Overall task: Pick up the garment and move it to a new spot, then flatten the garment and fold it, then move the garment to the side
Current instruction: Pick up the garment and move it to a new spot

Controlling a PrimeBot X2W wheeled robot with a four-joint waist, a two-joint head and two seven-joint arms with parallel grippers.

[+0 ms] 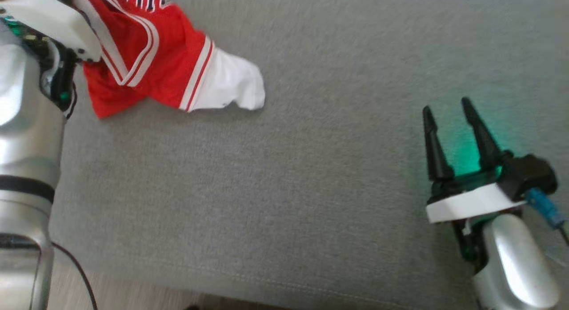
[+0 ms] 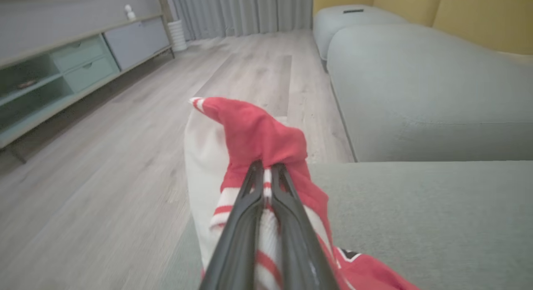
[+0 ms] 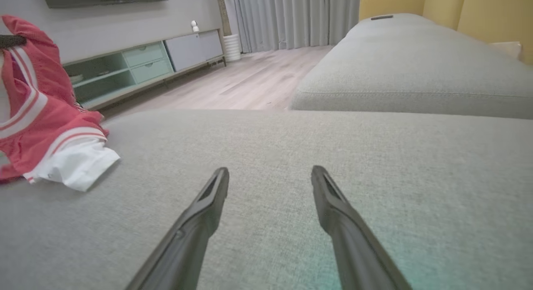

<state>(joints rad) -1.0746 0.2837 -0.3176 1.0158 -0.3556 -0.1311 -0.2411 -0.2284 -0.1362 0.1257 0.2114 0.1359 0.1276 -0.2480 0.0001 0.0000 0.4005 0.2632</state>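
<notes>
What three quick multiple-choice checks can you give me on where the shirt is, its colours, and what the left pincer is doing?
1. In the head view, where on the sofa seat is the shirt?
A. upper left
B. centre
C. lower right

2. What are the shirt's main colours?
A. blue and yellow
B. red and white
C. green and black

3. What state is the left pincer in?
A. open above the seat
B. shut on the shirt's fabric
C. shut on nothing

Answers:
1. A: the shirt lies bunched at the head view's upper left, beside the left arm.
2. B: it has a red body, white stripes and a white sleeve end.
3. B: the left wrist view shows its fingers pinched together on red and white cloth, while the right pincer stands open over bare seat.
</notes>
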